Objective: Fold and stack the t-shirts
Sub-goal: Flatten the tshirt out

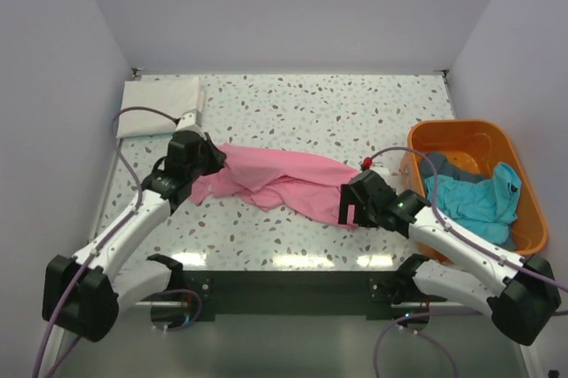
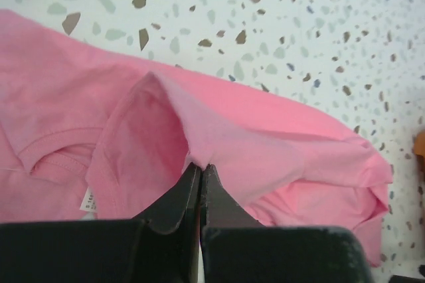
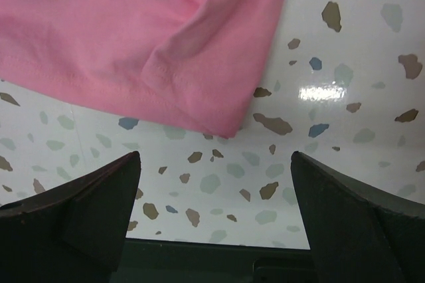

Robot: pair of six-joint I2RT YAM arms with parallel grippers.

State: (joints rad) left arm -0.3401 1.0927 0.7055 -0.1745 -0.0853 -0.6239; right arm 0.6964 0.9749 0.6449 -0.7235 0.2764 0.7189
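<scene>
Sprawling mid-frame on the table (image 1: 355, 112), the pink t-shirt (image 1: 284, 178) was seen crumpled, a teal t-shirt (image 1: 470, 200) heaped in the orange basket (image 1: 457, 126) at right. A pink fold was clamped by the left gripper (image 2: 200, 167); the right gripper (image 3: 214, 163) was spread wide beside the hem.

The pink t-shirt (image 1: 275, 181) is spread crumpled and unfolded across the middle of the table (image 1: 355, 112), the white t-shirt (image 1: 160, 94) is laid folded flat at its far left corner, and the teal t-shirt (image 1: 470, 200) and grey t-shirt (image 1: 444, 165) are heaped together in the orange basket (image 1: 461, 143) at the right.
</scene>
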